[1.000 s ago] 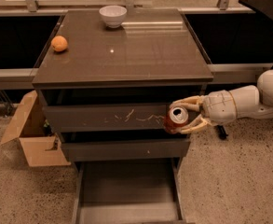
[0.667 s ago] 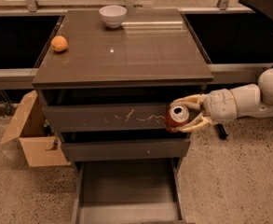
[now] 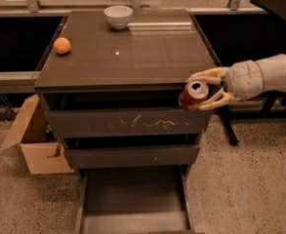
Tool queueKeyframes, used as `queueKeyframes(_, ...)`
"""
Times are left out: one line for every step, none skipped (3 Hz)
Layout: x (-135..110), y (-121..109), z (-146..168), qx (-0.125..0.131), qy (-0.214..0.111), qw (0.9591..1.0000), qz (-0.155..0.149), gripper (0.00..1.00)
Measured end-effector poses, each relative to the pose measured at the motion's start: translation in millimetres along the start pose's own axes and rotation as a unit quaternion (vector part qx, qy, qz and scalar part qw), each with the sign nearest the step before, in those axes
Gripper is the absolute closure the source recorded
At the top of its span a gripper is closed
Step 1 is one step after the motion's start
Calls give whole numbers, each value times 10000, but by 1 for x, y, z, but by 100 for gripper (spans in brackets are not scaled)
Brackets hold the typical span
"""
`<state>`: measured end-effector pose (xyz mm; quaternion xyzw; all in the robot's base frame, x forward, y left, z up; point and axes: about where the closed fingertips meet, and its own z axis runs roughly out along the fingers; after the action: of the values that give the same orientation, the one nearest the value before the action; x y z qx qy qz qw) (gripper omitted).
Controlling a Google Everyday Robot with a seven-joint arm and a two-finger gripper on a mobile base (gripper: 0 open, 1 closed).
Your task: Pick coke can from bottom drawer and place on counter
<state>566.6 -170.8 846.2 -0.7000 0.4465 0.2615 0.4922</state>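
Observation:
My gripper (image 3: 197,92) reaches in from the right and is shut on the red coke can (image 3: 193,95), silver top facing up and tilted. It holds the can in the air at the counter's front right corner, level with the counter edge and above the scratched upper drawer. The counter (image 3: 132,52) is a glossy dark slab. The bottom drawer (image 3: 132,204) stands pulled open below, its tray bare.
An orange (image 3: 62,45) lies at the counter's left edge and a white bowl (image 3: 118,16) stands at its back. An open cardboard box (image 3: 32,140) sits on the floor left of the cabinet. A dark stand leg (image 3: 229,128) is behind the arm.
My gripper has lifted the coke can upward, from in front of the upper drawer to the level of the counter's edge.

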Motion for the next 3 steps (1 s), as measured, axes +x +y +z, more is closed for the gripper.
queueKeyframes(-22, -39, -25, 192, 25, 9992, -346, 100)
queueKeyframes(-24, -43, -24, 237, 40, 9991, -335, 100)
queueKeyframes(-40, -71, -17, 516, 131, 9982, -268, 100)
